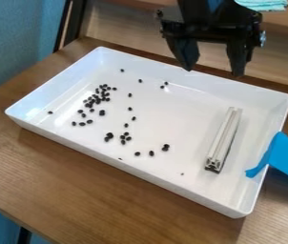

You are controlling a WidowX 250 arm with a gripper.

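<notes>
The black gripper (212, 70) hangs above the back edge of a white rectangular tray (191, 114), its two fingers spread apart with nothing between them. Small black beans (97, 99) lie scattered in the tray, most of them bunched in the left part, with others strewn through the middle and toward the front wall. A pale, silvery grooved bar (223, 138) lies on the tray floor at the right, running from back to front. The gripper is above and behind the bar, apart from it.
Blue tape (280, 155) is stuck over the tray's right wall. The tray stands on a brown wooden table (102, 183). A light teal cloth (263, 4) lies at the top right. A dark upright post (70, 24) stands behind the table at the upper left.
</notes>
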